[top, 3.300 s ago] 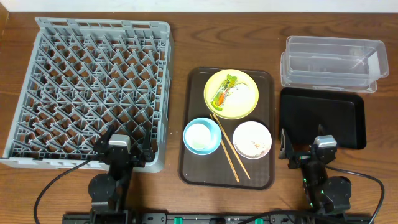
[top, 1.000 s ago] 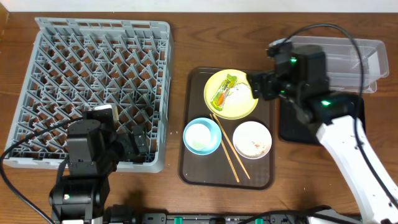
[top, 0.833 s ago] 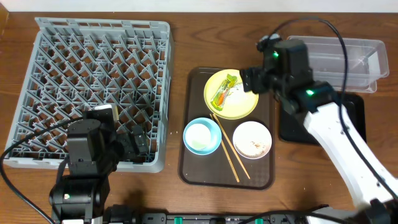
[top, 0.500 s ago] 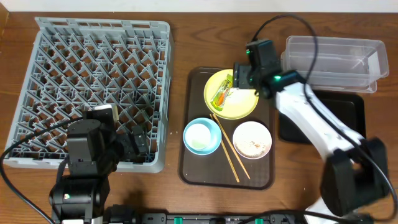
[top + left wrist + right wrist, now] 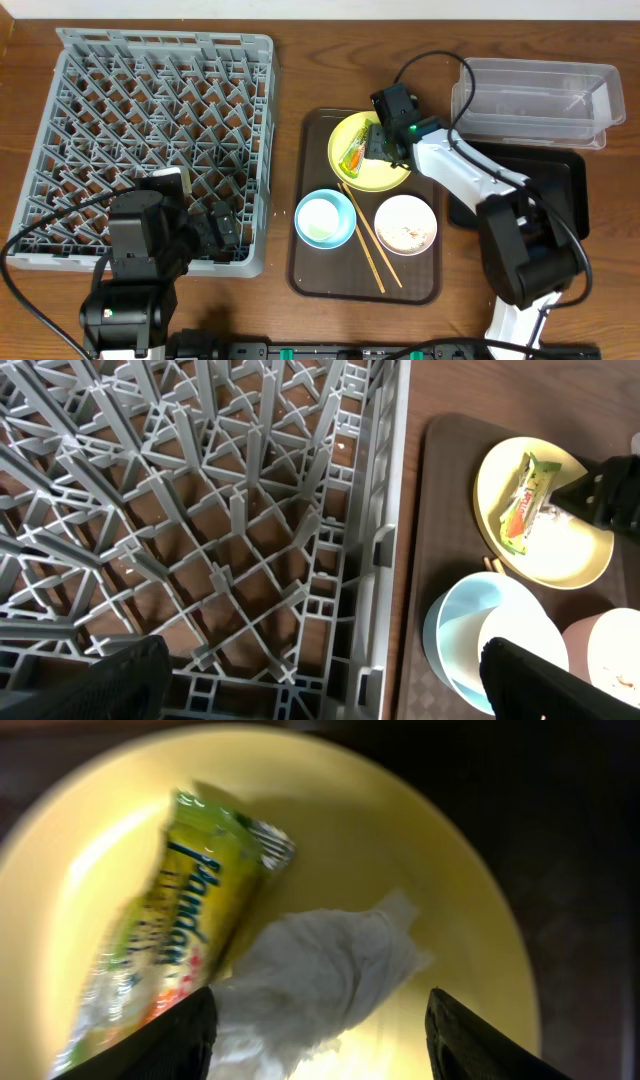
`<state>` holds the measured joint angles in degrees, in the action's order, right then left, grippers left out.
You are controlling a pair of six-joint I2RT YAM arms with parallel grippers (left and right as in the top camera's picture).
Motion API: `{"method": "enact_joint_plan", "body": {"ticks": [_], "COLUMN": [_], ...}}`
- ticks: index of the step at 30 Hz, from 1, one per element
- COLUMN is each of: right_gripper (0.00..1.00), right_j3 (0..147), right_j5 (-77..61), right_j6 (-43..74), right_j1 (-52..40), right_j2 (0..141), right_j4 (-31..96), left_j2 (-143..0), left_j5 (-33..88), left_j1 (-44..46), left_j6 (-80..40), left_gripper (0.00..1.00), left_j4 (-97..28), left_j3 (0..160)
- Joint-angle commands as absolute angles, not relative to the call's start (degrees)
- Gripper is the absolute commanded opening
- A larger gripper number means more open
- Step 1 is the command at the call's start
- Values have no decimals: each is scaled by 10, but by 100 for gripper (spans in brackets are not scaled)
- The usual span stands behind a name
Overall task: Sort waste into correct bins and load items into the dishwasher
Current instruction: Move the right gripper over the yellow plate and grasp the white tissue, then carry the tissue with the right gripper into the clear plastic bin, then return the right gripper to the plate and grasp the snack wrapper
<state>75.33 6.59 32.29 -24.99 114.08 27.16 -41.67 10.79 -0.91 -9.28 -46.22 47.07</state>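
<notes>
My right gripper [image 5: 322, 1040] hangs low over the round yellow plate [image 5: 392, 172], open, one finger [image 5: 180, 1035] against the crumpled white tissue [image 5: 320, 975] and the other finger [image 5: 480, 1040] apart from it. The yellow-green wrapper [image 5: 190, 910] lies beside the tissue on the plate. A light blue bowl [image 5: 324, 218] with a small white cup [image 5: 520, 650] in it, a white bowl [image 5: 405, 224] with pale crumbs, and two chopsticks [image 5: 368, 240] lie on the brown tray [image 5: 310, 275]. My left gripper [image 5: 320, 680] is open above the front right corner of the grey dish rack [image 5: 150, 130].
A clear plastic tub [image 5: 535, 100] stands at the back right, with the shallow black tray [image 5: 555, 190] in front of it. The right arm reaches across from the black tray to the plate. Cables run along the table's front edge.
The right arm swung left from over the black tray to the yellow plate and came down. Its jaws narrowed around the tissue. The left arm has held still this last second.
</notes>
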Motion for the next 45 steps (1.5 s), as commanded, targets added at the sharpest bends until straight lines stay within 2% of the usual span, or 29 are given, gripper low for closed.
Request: {"method": "enact_joint_plan", "body": {"ticks": [1, 2, 8, 16, 22, 24, 26, 31, 34, 36, 38, 41, 45], "right_gripper": [56, 46, 1, 1, 1, 1, 8, 14, 27, 47, 58, 60, 58], "right_j3": [761, 761, 761, 761, 761, 761, 761, 761, 761, 761, 761, 761, 761], "right_j5": [80, 84, 81, 87, 184, 204, 206, 195, 172, 151, 129, 86, -53], "right_j6": [338, 338, 338, 289, 282, 283, 286, 312, 312, 312, 309, 284, 241], "right_j1": [-255, -255, -255, -233, -183, -153, -116, -44, -16, -3, 6, 8, -6], "right_j2": [1155, 1154, 1152, 1061, 957, 939, 935, 954, 971, 980, 981, 978, 966], "right_j4": [271, 272, 284, 297, 295, 295, 289, 261, 227, 208, 196, 192, 209], "left_j2": [-419, -419, -419, -419, -419, -419, -419, -419, -419, -419, -419, -419, -419], "left_j5": [109, 109, 109, 109, 109, 109, 109, 109, 109, 109, 109, 109, 109], "left_j1": [-10, -10, -10, -10, -10, -10, -10, -10, -10, -10, -10, -10, -10], "left_j6": [-102, -102, -102, -102, -102, -102, -102, -102, -102, -102, -102, -102, -102], "left_gripper": [100, 100, 100, 100, 100, 100, 100, 100, 100, 100, 100, 100, 100], "left_j4": [-467, -467, -467, -467, -467, -467, -467, -467, -467, -467, -467, -467, -467], "left_j3": [481, 481, 481, 481, 481, 481, 481, 481, 481, 481, 481, 481, 481]}}
